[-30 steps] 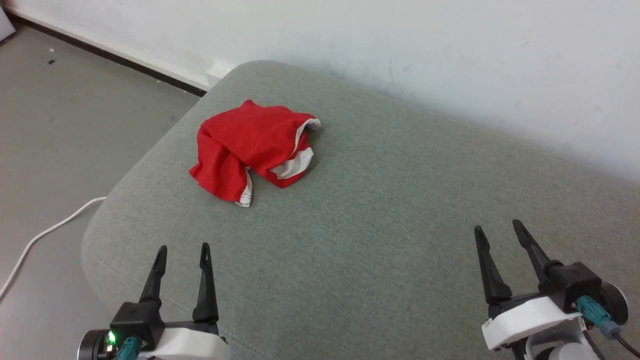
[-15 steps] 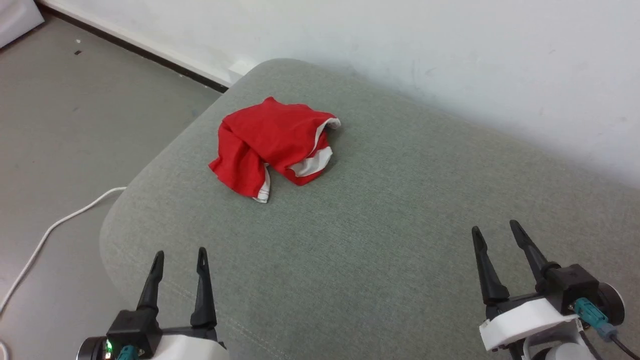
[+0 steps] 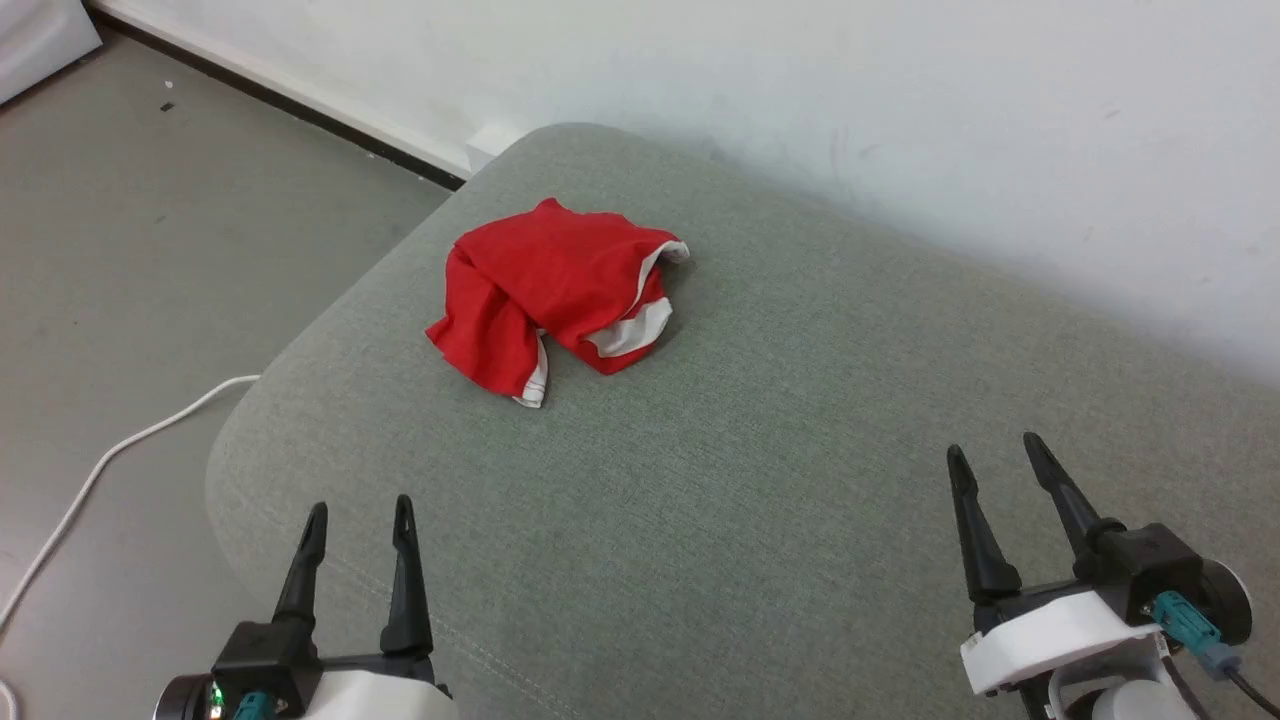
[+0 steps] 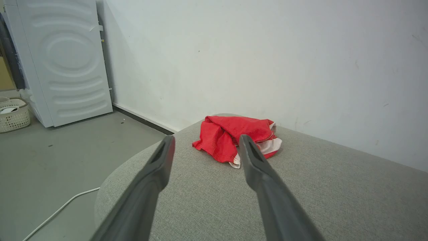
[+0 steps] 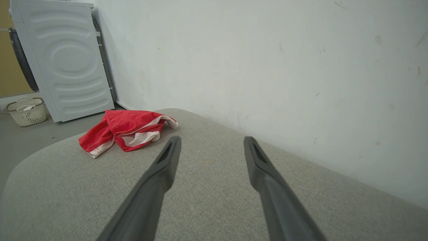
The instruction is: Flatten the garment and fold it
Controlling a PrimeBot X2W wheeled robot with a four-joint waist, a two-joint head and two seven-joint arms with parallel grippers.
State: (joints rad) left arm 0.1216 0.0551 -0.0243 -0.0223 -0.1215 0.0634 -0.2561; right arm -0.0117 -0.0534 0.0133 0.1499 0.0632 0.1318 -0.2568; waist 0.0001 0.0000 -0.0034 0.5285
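At the near edge of the head view, the left gripper (image 3: 360, 505) hangs low over the front left part of the grey upholstered cushion (image 3: 750, 480). Its two dark fingers (image 3: 402, 580) point away from the robot, nearly parallel, spread apart with nothing between them. The right gripper (image 3: 994, 446) sits at the lower right over the same cushion, its wrist rolled a little so its fingers (image 3: 982, 545) lean to the left. They too are released, holding nothing. Both grippers are well apart from the cloth and from each other.

Farther out, toward the cushion's far left corner, lies the garment (image 3: 560, 280), a pair of red shorts with white stripes. It is crumpled in a loose heap with white edges turned up on its right and front sides. In the left wrist view it lies ahead, partly behind the right finger's tip.

A white cable (image 3: 110, 460) trails over the grey floor (image 3: 150, 250) to the left of the cushion. Beyond stands the white wall (image 3: 800, 80); a white washing machine (image 4: 67, 60) stands against it, with a pale woven basket (image 4: 13, 115) beside it.
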